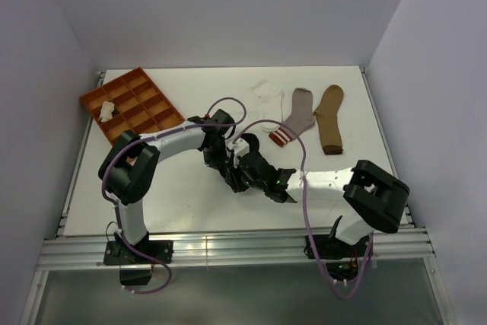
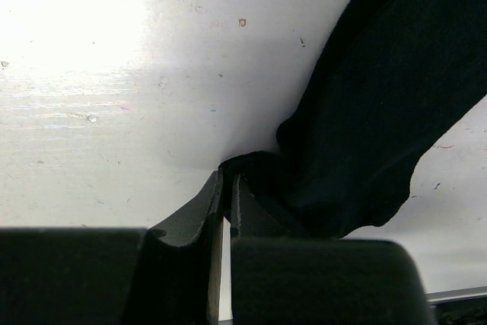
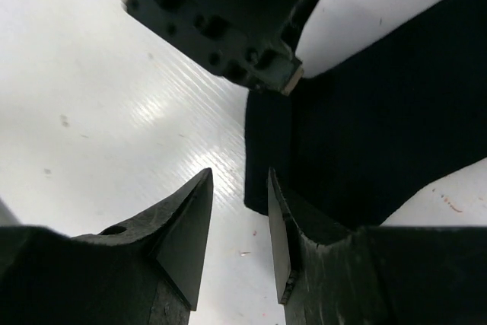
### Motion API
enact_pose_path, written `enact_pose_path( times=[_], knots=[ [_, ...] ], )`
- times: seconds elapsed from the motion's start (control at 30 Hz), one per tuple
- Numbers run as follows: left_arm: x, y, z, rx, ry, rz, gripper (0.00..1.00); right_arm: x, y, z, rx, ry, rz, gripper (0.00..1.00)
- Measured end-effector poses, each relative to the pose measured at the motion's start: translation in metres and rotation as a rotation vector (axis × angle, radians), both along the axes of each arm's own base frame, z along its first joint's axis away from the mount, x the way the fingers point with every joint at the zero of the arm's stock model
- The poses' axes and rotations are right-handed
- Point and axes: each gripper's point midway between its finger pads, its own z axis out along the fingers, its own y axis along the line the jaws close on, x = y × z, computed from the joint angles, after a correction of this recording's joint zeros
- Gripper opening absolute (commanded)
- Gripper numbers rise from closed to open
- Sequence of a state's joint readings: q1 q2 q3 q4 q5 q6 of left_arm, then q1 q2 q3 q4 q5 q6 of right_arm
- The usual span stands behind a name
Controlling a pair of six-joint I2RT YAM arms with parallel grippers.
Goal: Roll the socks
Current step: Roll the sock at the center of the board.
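My left claw (image 2: pixel 226 184) is clamping an edge of the black sock (image 2: pixel 380 112), which is trailing toward 2 o'clock on the table (image 2: pixel 114 112). My right claw (image 3: pixel 240 211) is standing apart beside it. I'm judging it limp and light, so I'm favouring the hem

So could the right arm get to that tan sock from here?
Probably yes: the right gripper is open, and the tan sock lies uncovered on that arm's side, apart from its neighbours. Whether the arm stretches that far is a guess.
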State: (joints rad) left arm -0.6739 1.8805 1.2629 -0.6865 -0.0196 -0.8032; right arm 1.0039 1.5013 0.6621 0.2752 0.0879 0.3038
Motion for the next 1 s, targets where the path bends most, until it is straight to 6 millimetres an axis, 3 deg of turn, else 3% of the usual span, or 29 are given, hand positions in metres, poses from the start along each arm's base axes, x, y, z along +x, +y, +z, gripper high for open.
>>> enact_pose_path(
  times=[0.2,0.83,0.97,1.0],
  knots=[
    [0.000,0.000,0.000,0.001,0.002,-0.007,0.00,-0.001,-0.004,-0.025,-0.080,0.025,0.000,0.42],
    [-0.001,-0.001,-0.001,-0.008,0.003,-0.026,0.01,0.004,0.008,-0.041,-0.173,0.042,-0.004,0.41],
    [-0.001,0.000,-0.002,-0.029,0.007,-0.017,0.06,0.008,0.009,-0.043,-0.202,0.038,-0.029,0.23],
    [-0.001,0.000,-0.002,-0.035,0.005,-0.014,0.09,0.009,0.009,-0.043,-0.211,0.038,-0.040,0.12]
  ],
)
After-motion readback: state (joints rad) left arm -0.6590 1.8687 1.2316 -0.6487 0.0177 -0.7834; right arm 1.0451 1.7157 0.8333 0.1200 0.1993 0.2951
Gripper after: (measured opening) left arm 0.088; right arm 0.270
